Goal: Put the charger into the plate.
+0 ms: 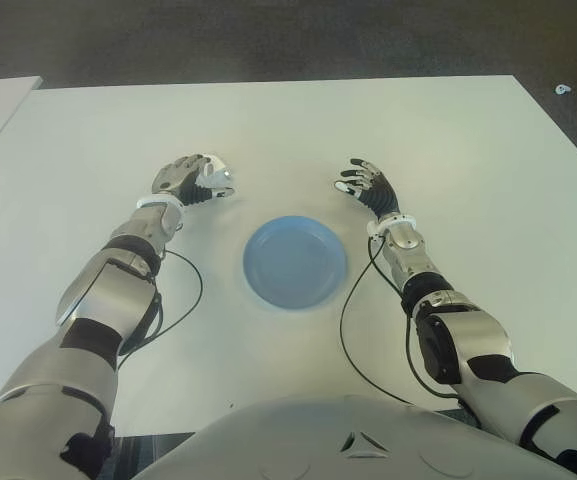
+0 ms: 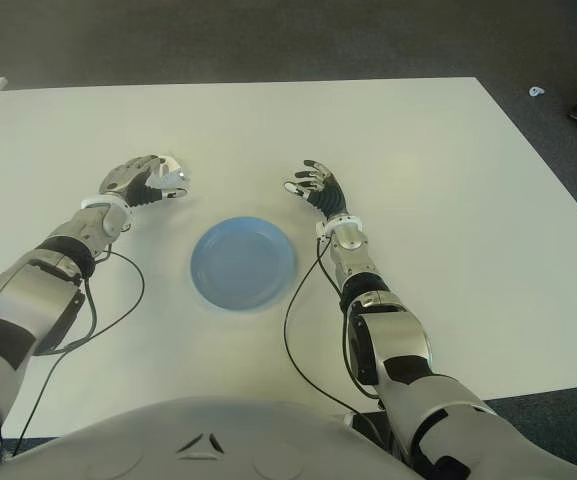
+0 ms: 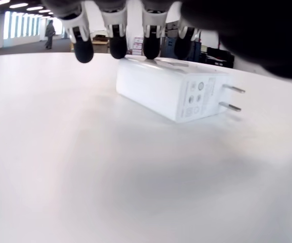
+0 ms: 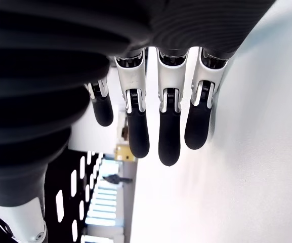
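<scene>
The charger (image 3: 173,91) lay flat on the white table (image 1: 448,140), its two prongs free, well to the left of the blue plate (image 1: 295,263) and apart from it. The left hand (image 1: 190,180) was arched over the charger — fingertips (image 3: 118,48) at its far edge, not yet closed on it. So the step was the grasp itself. The next move called for closing the fingers, lifting, and carrying it rightward over the plate. The right hand (image 2: 315,186) showed beyond the plate's right side, fingers relaxed and holding nothing.
</scene>
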